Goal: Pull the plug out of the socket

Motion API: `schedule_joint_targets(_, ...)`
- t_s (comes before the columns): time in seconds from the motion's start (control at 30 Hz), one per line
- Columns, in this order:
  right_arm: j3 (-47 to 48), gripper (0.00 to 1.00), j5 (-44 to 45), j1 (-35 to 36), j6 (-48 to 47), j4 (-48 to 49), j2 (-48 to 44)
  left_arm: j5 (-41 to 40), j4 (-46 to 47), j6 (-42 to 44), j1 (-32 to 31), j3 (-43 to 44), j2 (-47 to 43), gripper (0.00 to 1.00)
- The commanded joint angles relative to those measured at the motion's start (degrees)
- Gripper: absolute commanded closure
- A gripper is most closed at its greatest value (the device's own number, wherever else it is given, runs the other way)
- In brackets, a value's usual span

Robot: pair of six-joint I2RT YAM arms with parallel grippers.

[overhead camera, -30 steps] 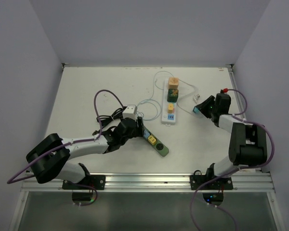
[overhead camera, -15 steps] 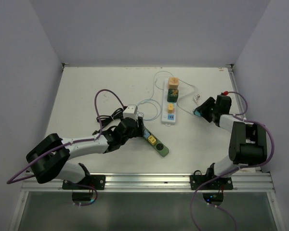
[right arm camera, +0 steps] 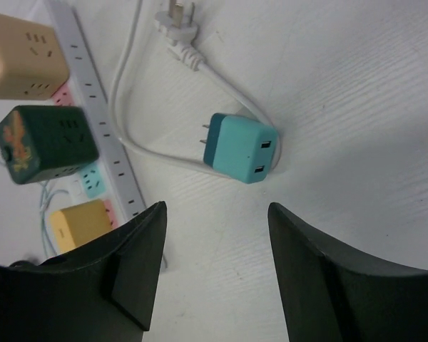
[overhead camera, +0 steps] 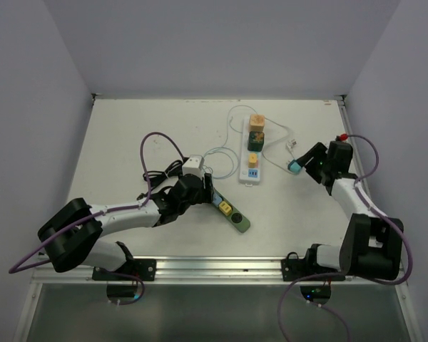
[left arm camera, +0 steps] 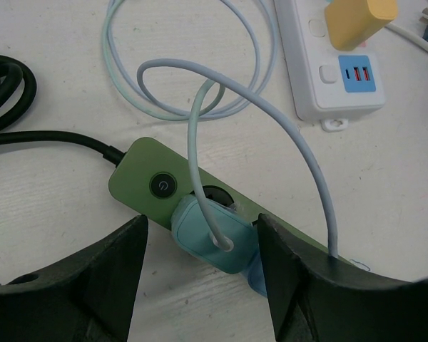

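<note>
— Where's the plug (left arm camera: 212, 241)?
— Seated in the green strip (left arm camera: 146, 182), near the counter's (overhead camera: 128, 128) middle. The left hand (left arm camera: 200, 226) is spread open astride it.
— Handling?
— Light, rigid, smooth, and probably a tight fit. Pinch the body's sides, not the soft cable (left arm camera: 191, 149). Farther off, toward the right edge, the right hand (right arm camera: 214, 214) is open and empty.

The table (left arm camera: 385, 185) is white and matt, faintly grained. The green power strip (left arm camera: 139, 182) is matt plastic; the pale blue plug (left arm camera: 200, 235) in it is smooth with a soft sheen. Its pale cable (left arm camera: 192, 142) looks smooth and rubbery, the black cord (left arm camera: 43, 135) matt. The white power strip (left arm camera: 321, 85) is glossy plastic. The teal adapter (right arm camera: 246, 149) is smooth plastic with 2 metal prongs (right arm camera: 205, 130).
</note>
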Motion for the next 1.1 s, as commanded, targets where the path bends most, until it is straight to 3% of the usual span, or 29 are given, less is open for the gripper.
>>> schedule_joint_targets(0.0, -2.38, 0.37, -8.42, 0.82, -1.31, 0.81, -5.84, 3.21, -8.18, 2.72, -0.68, -0.27, -0.01, 0.33)
schedule_joint_targets(0.43, -7.40, 0.37, -10.93, 27.87, -15.18, -7.77, -26.84, 3.65, -7.65, 3.07, -0.68, -0.19, 1.13, 0.33)
schedule_joint_targets(0.77, -4.33, 0.37, -1.17, 43.26, -19.58, -11.66, -23.52, 3.65, -8.17, 3.51, -0.76, 1.92, 2.54, 0.33)
schedule_joint_targets(1.07, -1.87, 0.36, 15.17, 60.57, -25.91, -9.82, -19.31, 3.22, -8.18, 3.25, -0.76, 1.75, 2.98, 0.33)
